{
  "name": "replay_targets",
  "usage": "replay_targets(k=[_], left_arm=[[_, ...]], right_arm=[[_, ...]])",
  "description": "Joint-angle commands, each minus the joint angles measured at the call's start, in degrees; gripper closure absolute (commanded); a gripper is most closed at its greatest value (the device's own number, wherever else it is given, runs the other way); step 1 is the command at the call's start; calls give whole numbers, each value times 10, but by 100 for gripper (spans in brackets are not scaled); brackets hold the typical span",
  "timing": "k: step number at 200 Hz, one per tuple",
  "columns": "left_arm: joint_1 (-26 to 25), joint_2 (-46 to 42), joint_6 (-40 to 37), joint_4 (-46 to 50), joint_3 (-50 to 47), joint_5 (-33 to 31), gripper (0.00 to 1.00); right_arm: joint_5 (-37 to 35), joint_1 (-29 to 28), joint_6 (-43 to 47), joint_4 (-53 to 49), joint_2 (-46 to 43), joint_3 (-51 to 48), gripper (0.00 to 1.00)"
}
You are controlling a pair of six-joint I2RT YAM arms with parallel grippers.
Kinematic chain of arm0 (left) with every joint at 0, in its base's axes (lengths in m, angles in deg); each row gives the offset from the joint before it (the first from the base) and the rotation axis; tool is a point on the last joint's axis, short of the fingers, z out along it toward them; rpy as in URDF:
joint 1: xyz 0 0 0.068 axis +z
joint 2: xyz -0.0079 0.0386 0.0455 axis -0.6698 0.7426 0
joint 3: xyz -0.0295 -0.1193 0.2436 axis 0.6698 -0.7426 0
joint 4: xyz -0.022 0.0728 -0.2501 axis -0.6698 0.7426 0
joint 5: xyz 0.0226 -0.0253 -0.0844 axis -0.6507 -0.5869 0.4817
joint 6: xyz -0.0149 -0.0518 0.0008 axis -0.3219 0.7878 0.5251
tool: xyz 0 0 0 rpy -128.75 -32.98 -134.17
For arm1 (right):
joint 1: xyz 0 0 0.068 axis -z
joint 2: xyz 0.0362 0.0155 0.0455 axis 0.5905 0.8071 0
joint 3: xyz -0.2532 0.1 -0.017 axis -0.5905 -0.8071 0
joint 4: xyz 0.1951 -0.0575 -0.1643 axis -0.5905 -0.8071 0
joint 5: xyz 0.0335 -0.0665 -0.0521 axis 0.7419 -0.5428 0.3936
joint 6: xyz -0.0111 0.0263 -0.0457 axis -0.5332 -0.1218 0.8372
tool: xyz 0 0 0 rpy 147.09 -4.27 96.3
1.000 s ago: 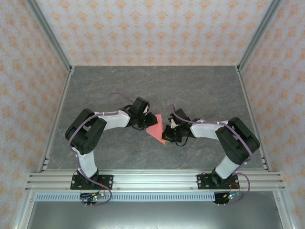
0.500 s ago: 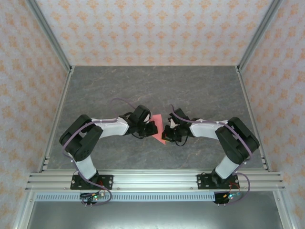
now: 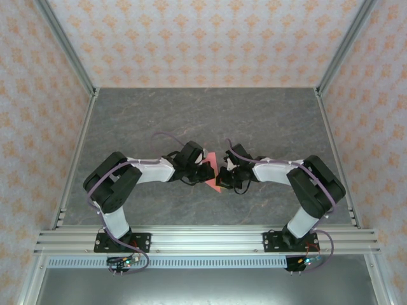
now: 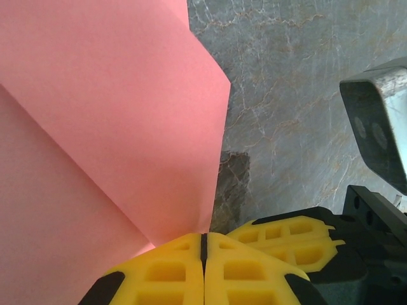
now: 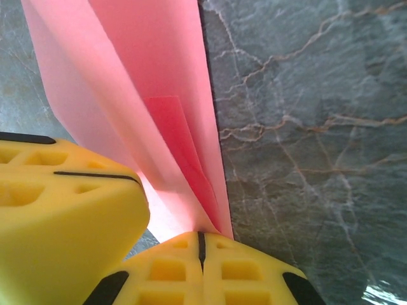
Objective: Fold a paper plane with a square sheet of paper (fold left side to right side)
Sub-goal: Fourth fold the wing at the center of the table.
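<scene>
Grey marbled surface (image 3: pixel 165 114): we see left hand (image 4: pixel 204 248) just slid rightward and clamped shut on square sheet of paper (image 4: pixel 95 127), lifted mid-surface. Right hand (image 5: pixel 200 244) pinches its other edge, fully closed. We judge left-to-right fold underway, crease unpressed.

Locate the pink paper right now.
In the top view the paper is over the middle of the table, pinched by the left claw on its left and the right claw on its right.
</scene>
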Motion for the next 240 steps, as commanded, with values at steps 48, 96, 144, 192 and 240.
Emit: replay_targets(k=[48,96,144,192,240], left_arm=[[-5,43,2,-2,-12,-29,96],[-3,64,3,2,-16,-47,98],[10,67,0,3,-18,-55,98],[48,59,-26,16,-24,-62,98],[87,72,-49,28,-7,-56,98]], right_arm=[[-113,1,21,-118,42,-24,100],[-113,1,23,-122,46,-26,100],[-118,1,25,-128,46,-28,100],[-129,1,32,-143,47,-28,100],[-121,1,32,-140,51,-33,100]])
